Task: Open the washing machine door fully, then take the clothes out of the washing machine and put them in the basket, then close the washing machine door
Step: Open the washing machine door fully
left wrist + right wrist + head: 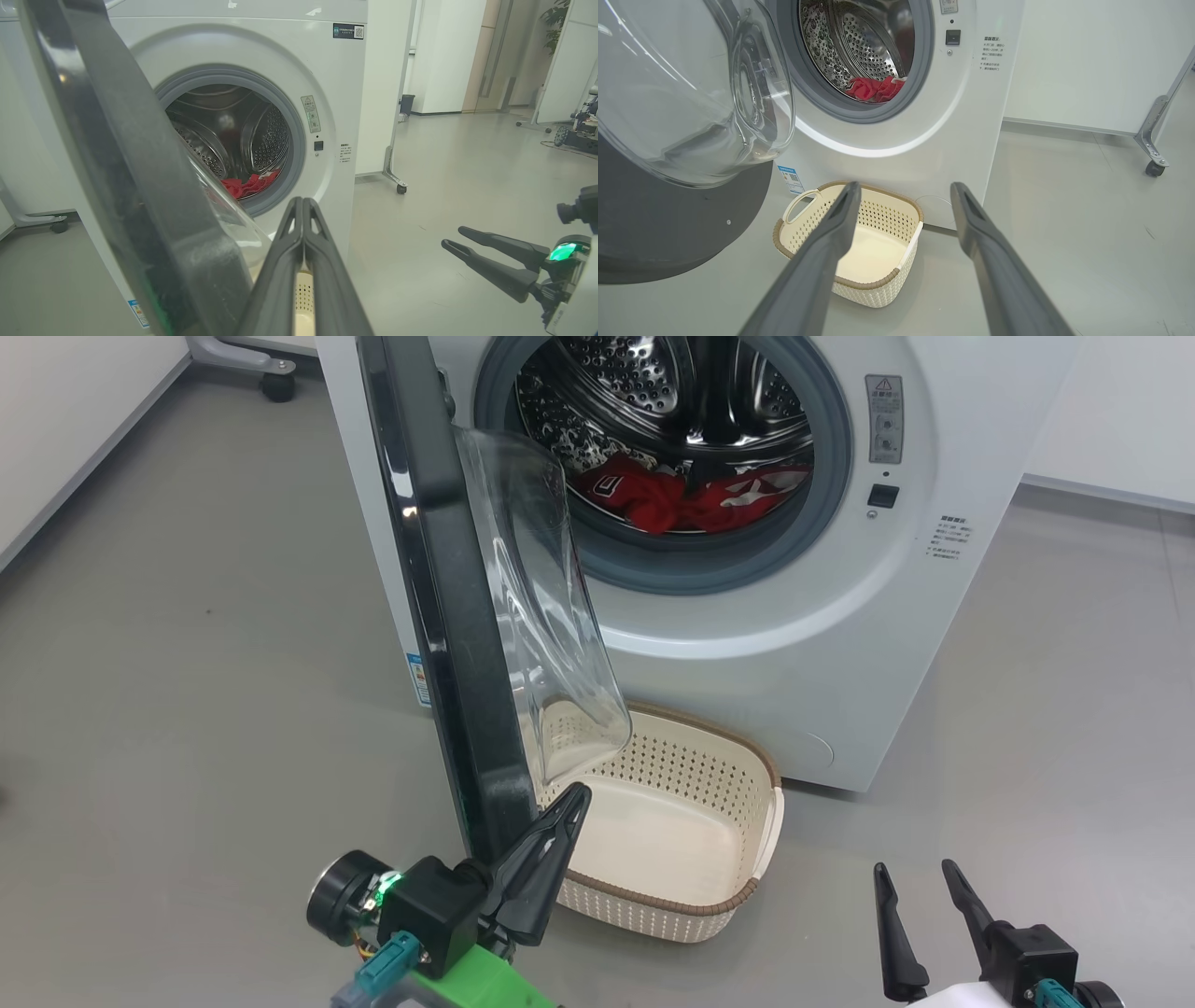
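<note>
The washing machine (840, 616) stands with its port uncovered. The washing machine door (439, 597) is swung out, edge-on to the head view, glass bowl (691, 93) facing right. The red clothes (681, 499) lie in the drum's bottom, also clothes (875, 88). The empty basket (653, 901) sits on the floor before the machine, under the door. My left gripper (571, 801) is shut on nothing, its fingers close against the inner side of the door's lower rim. My right gripper (915, 877) is open, low at the right, apart from everything; its fingers (831, 233) frame the basket (859, 280).
A wheeled frame leg (271, 378) stands at the machine's far left, another caster (1153, 165) at its right by a white panel. The grey floor (1027, 728) runs open to the right of the machine.
</note>
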Motion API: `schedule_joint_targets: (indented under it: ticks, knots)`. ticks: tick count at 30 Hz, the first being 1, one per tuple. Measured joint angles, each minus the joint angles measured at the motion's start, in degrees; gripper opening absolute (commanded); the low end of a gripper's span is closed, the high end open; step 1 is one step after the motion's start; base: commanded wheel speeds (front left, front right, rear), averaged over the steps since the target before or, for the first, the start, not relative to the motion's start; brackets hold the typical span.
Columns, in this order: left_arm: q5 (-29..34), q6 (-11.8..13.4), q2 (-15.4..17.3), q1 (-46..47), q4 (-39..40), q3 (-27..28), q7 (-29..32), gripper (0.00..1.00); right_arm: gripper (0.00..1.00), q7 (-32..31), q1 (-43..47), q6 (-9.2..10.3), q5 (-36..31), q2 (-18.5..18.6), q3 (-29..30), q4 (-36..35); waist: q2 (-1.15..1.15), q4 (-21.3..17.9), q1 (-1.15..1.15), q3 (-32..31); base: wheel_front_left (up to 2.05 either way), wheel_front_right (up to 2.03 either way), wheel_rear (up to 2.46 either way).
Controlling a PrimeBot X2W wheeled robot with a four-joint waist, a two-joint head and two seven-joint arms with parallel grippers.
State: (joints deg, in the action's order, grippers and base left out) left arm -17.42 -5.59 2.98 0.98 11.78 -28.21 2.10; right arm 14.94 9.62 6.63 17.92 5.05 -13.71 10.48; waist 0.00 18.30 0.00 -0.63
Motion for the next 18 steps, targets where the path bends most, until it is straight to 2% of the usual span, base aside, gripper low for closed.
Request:
schedule_joint_targets:
  ticks: [18]
  knots:
    - [-0.1, 2.4, 1.0, -1.4, 0.4, 1.9, 3.9, 0.0, 1.0, 0.0, 0.0, -0.45, -0.4, -0.1, 0.5, 0.1, 0.0, 0.0, 0.0, 0.9, 0.0, 0.0, 0.0]
